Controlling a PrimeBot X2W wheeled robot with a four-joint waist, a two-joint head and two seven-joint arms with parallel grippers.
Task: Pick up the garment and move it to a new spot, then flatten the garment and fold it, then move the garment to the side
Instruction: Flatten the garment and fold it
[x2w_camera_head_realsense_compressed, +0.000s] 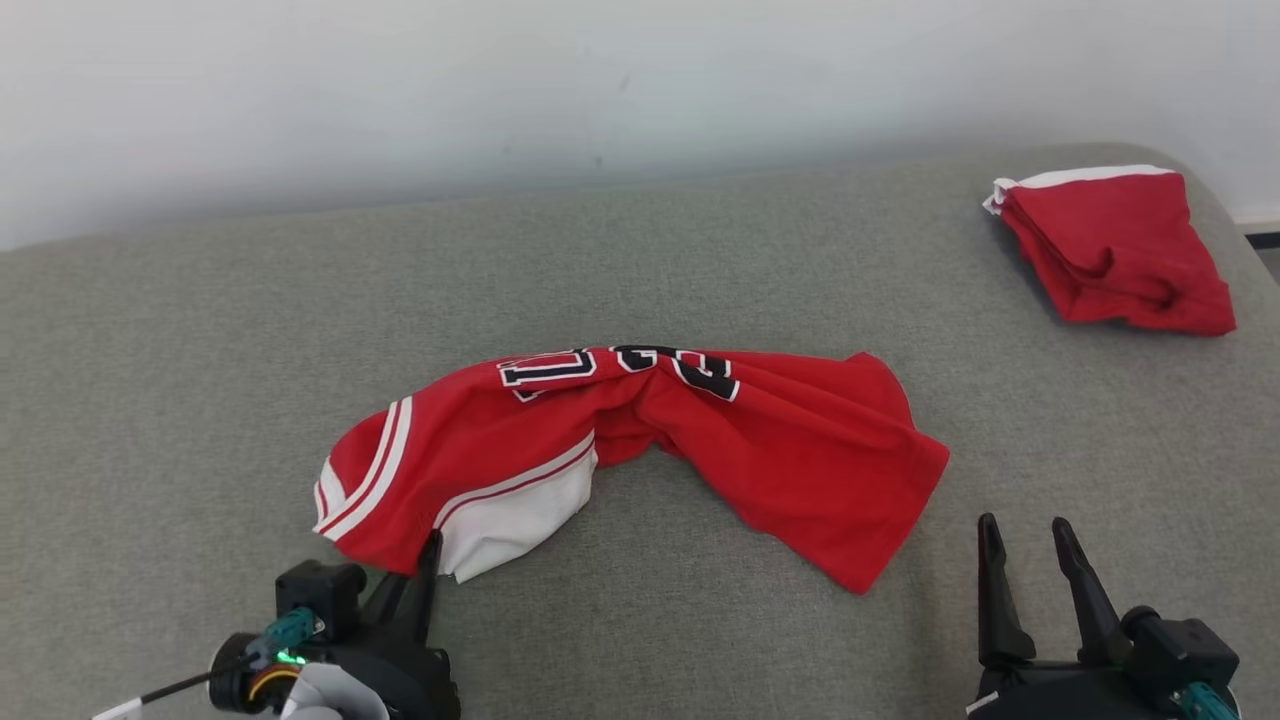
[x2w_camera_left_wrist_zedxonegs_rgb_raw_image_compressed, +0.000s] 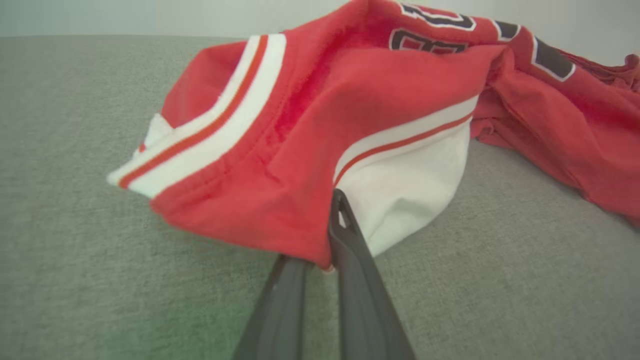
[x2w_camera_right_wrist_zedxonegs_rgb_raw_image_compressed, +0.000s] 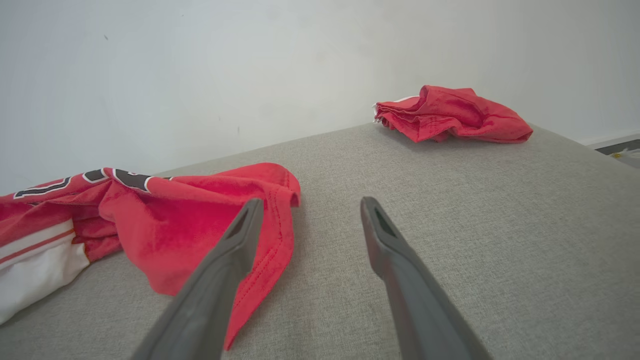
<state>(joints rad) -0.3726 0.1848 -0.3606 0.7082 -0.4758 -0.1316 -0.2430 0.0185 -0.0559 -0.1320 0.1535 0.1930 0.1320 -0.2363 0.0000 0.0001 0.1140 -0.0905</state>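
The garment (x2w_camera_head_realsense_compressed: 640, 440) is a red jersey with white stripes and black numbers, lying crumpled in an arch across the middle of the grey cushion. My left gripper (x2w_camera_head_realsense_compressed: 428, 555) is at its near left corner, shut on the red and white hem. In the left wrist view the garment (x2w_camera_left_wrist_zedxonegs_rgb_raw_image_compressed: 350, 125) drapes over one finger while the other finger (x2w_camera_left_wrist_zedxonegs_rgb_raw_image_compressed: 350, 240) presses on top of the cloth. My right gripper (x2w_camera_head_realsense_compressed: 1025, 550) stands open near the front right, close to the garment's right edge (x2w_camera_right_wrist_zedxonegs_rgb_raw_image_compressed: 260, 235), with nothing between its fingers.
A second red garment (x2w_camera_head_realsense_compressed: 1115, 250), folded, lies at the far right corner of the grey cushion (x2w_camera_head_realsense_compressed: 200, 400); the right wrist view shows it too (x2w_camera_right_wrist_zedxonegs_rgb_raw_image_compressed: 450, 115). A pale wall (x2w_camera_head_realsense_compressed: 600, 90) rises behind. The cushion's right edge falls away near the folded piece.
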